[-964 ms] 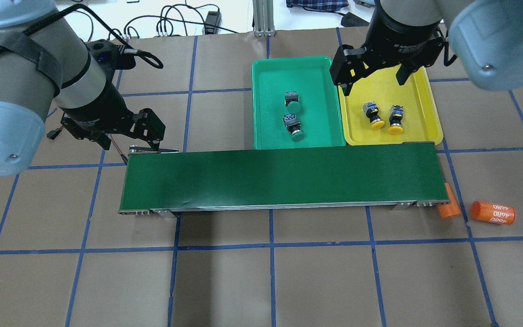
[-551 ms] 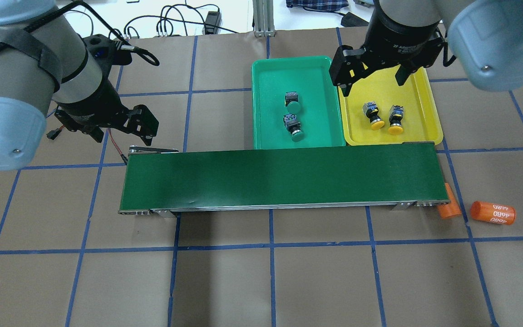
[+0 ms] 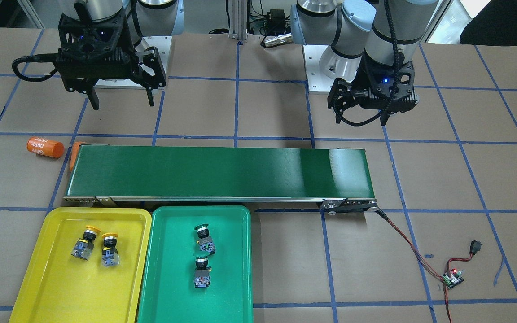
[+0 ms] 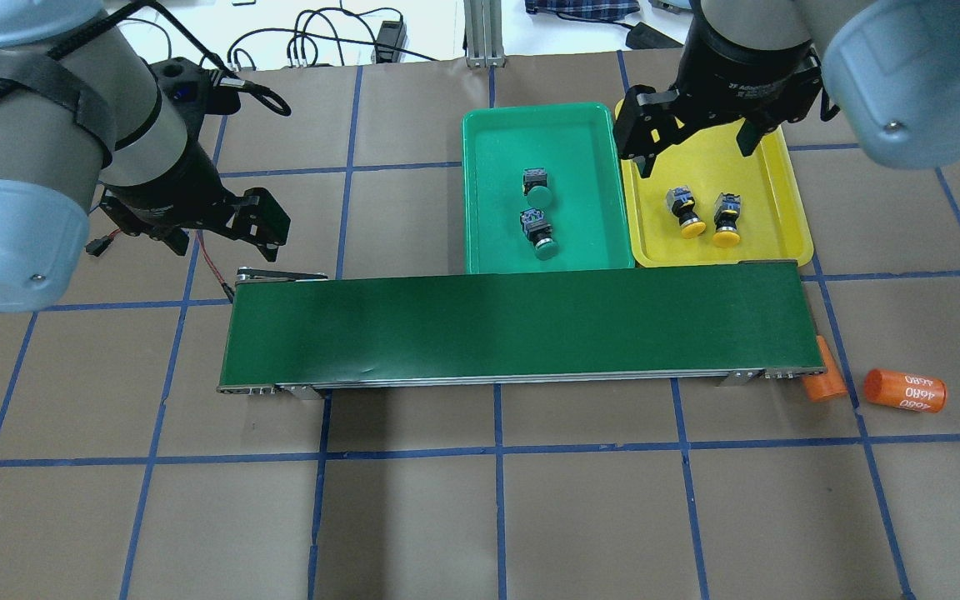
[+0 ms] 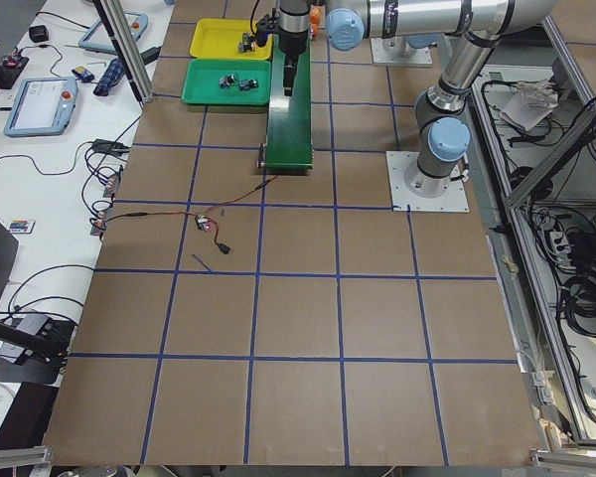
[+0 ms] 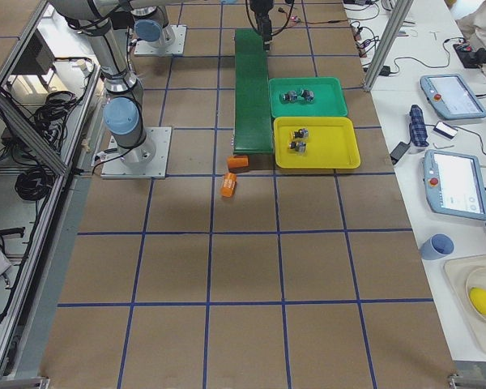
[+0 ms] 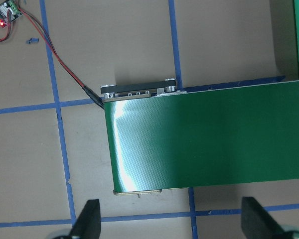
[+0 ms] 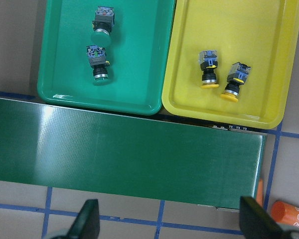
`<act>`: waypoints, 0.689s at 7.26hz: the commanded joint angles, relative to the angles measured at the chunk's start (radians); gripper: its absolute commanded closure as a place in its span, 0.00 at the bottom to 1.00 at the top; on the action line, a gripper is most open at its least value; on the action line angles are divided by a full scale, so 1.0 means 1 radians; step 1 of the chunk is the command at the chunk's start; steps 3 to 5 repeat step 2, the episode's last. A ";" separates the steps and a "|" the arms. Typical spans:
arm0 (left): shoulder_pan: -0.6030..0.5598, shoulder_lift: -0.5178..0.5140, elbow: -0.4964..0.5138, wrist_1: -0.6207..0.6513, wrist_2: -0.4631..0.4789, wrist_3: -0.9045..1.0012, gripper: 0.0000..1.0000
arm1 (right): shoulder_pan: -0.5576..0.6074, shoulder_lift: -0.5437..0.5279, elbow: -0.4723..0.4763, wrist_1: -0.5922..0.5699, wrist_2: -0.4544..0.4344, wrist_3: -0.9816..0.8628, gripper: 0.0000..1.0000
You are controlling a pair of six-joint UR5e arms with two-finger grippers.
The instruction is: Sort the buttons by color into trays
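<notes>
- Seen through its own wrist camera, shows the right gripper (image 8: 172, 221) released: fingers spread wide, nothing between them, held high and looking down on both trays.
- Shows the same for the left gripper (image 7: 172, 226): fingers wide apart, holding nothing, raised over the wired end of the long dark-green conveyor belt (image 4: 513, 325).
- Below the right gripper, finds 2 yellow-capped push buttons (image 4: 685, 213) on their sides, just beside each other, inside the shallow bright-yellow plastic tray (image 4: 784, 192).
- Next to that, touching edge to edge, finds the shallow green plastic tray (image 4: 484, 192) with 2 green-capped push buttons (image 4: 537, 229), also on their sides, close together, one behind the other.
- Puts all 4 in trays of matching colour, so probably leaves no sorting to do.
- Handling, as a judgement: likely light, stiff, hard plastic and not delicate. Expect the smooth round cap to slip or roll under the fingers.
- Should one need moving, best to close across the flat faces of the black-and-grey block body, not on the cap, then lift straight up.
- Farther out, past the belt's end on the right arm's side, finds 2 orange cylinders (image 4: 905, 390) marked 4680, one right against the belt's end. Off the other end, finds a small circuit board (image 3: 452, 278) on red and black wires.
</notes>
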State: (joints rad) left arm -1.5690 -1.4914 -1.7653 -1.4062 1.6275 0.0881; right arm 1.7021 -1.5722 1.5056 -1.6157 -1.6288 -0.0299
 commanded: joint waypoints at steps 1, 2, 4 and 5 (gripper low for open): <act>-0.003 -0.001 0.001 0.001 -0.011 -0.008 0.00 | 0.001 0.003 0.002 -0.006 0.003 0.008 0.00; -0.005 0.000 0.010 0.001 -0.011 -0.008 0.00 | -0.001 0.000 0.001 -0.007 -0.003 0.001 0.00; -0.005 0.000 0.010 0.001 -0.011 -0.008 0.00 | -0.001 0.000 0.001 -0.007 -0.003 0.001 0.00; -0.005 0.000 0.010 0.001 -0.011 -0.008 0.00 | -0.001 0.000 0.001 -0.007 -0.003 0.001 0.00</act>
